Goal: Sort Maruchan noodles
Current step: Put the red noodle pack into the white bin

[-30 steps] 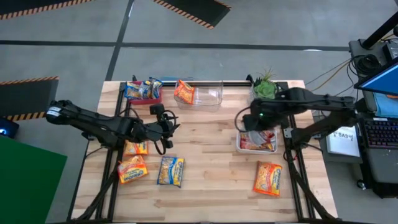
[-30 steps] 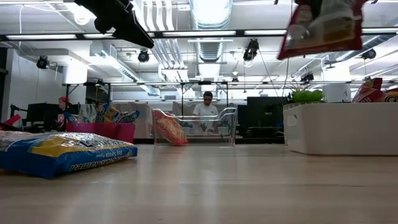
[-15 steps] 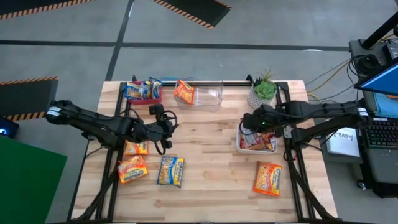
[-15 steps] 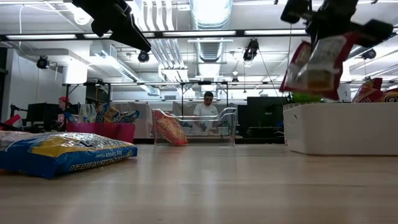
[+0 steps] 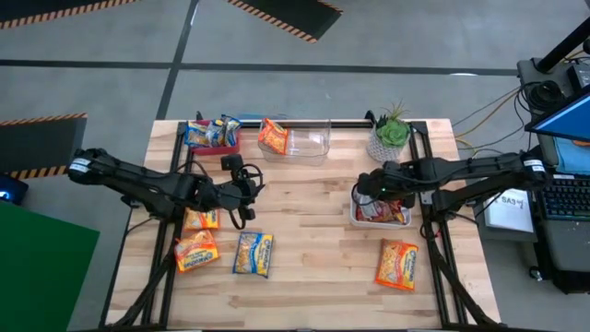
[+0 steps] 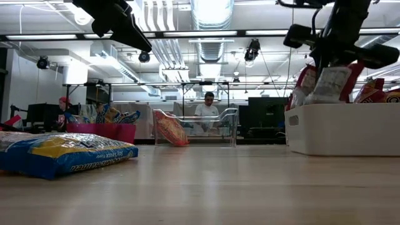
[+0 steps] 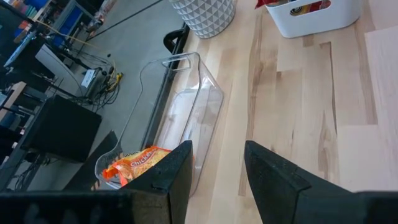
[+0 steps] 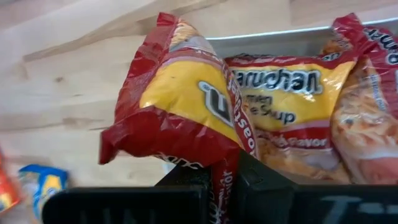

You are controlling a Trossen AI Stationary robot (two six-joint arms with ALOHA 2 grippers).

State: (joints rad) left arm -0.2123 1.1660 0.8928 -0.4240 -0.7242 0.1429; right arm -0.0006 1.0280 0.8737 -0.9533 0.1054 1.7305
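My right gripper (image 5: 371,191) is shut on a red-and-yellow Maruchan packet (image 8: 180,106) over the white bin (image 5: 354,219) on the table's right side, which holds more red packets (image 8: 280,87). My left gripper (image 5: 244,189) hovers open above the table's left middle and touches nothing. Three packets lie flat near it: an orange one (image 5: 200,219), another orange one (image 5: 195,250) and a blue one (image 5: 253,254). A further orange packet (image 5: 397,264) lies near the right front. My right gripper pinches the red packet by its crimped red edge (image 8: 224,175) between the two fingers, coming from above and pointing down. The packet (image 6: 322,81) hangs below the fingers, lifted clear, with its lower end about level with the white bin's rim (image 6: 344,106).
A pink bin (image 5: 228,144) with blue packets and a clear bin (image 5: 309,143) with an orange packet (image 5: 274,136) stand along the far edge. A potted green plant (image 5: 392,134) stands just behind the white bin. Bare wood lies in the table's middle.
My right gripper has come down toward the white bin with the red packet still in its hold. The packet has dropped from well above the bin to rim height, swinging on the way and now hanging more upright.
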